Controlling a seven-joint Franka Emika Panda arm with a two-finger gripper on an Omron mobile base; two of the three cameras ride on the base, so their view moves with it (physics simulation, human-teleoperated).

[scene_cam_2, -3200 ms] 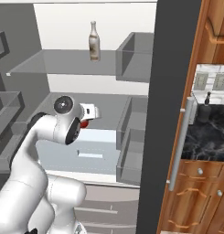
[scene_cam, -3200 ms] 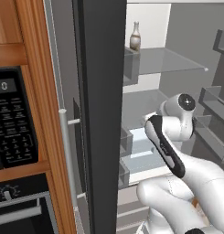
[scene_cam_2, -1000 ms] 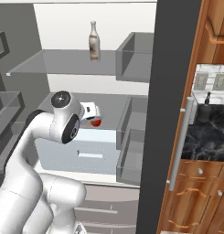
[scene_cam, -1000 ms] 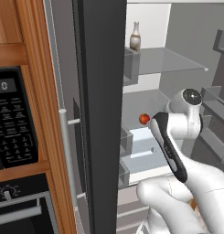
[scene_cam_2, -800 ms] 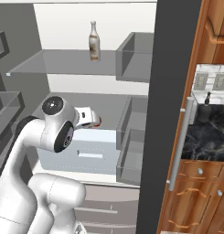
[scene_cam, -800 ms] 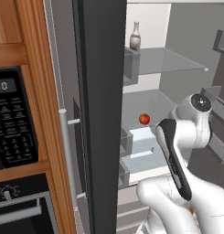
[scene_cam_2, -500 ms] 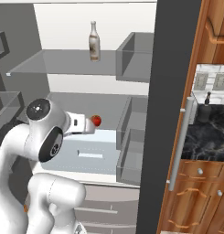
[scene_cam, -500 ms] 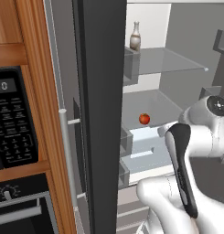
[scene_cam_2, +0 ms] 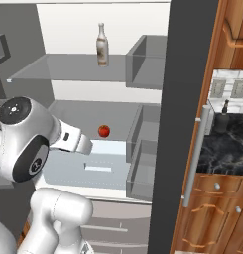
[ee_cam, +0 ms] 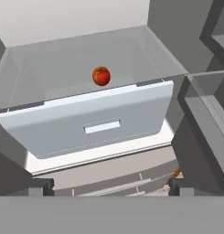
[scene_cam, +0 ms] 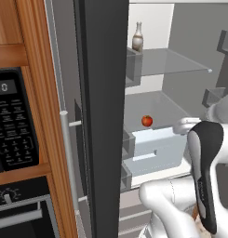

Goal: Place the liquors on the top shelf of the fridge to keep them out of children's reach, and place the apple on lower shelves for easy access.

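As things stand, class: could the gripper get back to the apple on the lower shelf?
Probably yes. The gripper is open, and the apple sits alone near the shelf's front edge, nothing between them.

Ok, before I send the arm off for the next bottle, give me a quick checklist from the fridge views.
1. Small red-orange apple sits on the grey lower shelf above the light blue-white drawer, apart from the gripper: ok.
2. Gripper open, fingertips wide apart, holding nothing: ok.
3. Pale whitish bottle with tan label upright on the grey top shelf: ok.
4. Dark round-bodied bottle on the top shelf: not ok.
5. Dark grey fridge door open: ok.
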